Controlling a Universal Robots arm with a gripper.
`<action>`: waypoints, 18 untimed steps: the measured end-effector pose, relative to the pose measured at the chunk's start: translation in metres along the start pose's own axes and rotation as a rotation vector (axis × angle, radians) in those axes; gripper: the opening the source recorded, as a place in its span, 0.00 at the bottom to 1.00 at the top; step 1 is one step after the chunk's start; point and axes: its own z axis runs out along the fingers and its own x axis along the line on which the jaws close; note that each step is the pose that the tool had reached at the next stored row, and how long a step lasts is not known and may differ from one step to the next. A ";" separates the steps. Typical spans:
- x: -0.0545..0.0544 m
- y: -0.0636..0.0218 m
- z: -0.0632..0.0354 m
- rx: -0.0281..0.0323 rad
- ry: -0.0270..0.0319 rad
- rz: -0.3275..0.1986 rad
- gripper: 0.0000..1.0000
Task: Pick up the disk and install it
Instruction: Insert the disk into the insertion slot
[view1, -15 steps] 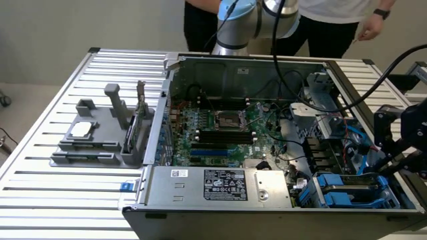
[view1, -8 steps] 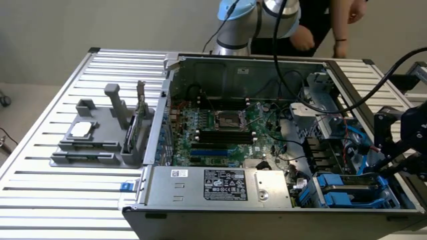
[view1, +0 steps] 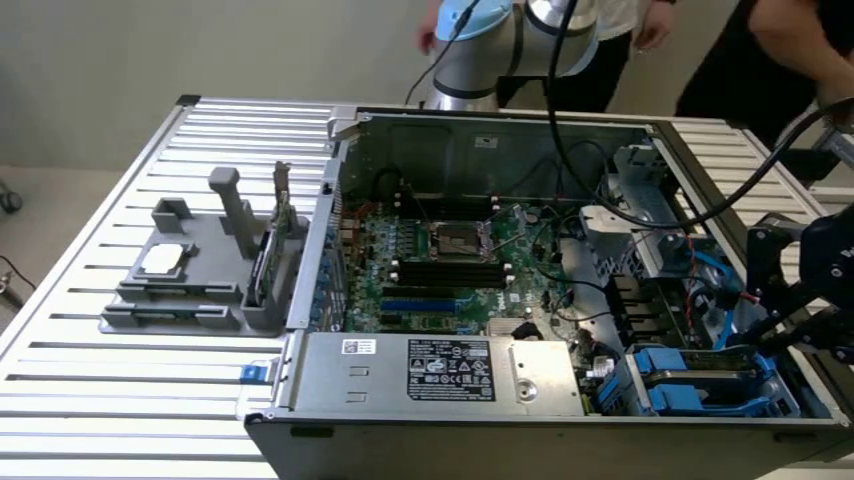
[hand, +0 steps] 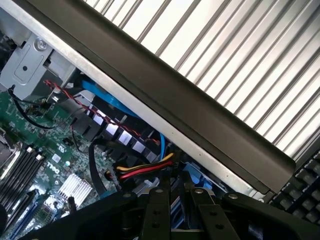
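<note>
Case (view1: 441, 140): open, disk (view1: 703, 385) sits in its corner bay.
Gripper (view1: 781, 330): over the rim, near disk; I cannot tell its grip.

A plain pale wall (view1: 160, 50) stands behind the scene. The surface (view1: 94, 380) is a metal top of parallel ribbed slats, bright under even light. Beyond its edge, at the exterior view's left, is a pale floor (view1: 34, 230). A dark keyboard (hand: 306, 185) sits nearby.

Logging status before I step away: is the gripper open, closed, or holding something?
Gripper: nearly closed, but whether it holds something cannot be told; it hangs beside the blue drive carriers at the corner of the case.
</note>
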 end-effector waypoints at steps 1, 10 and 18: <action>0.000 0.0004 0.0001 0.0000 0.0009 0.001 0.22; -0.002 0.0023 0.0016 0.0048 0.0190 0.015 0.22; -0.005 0.0053 0.0029 0.0043 0.0382 0.020 0.22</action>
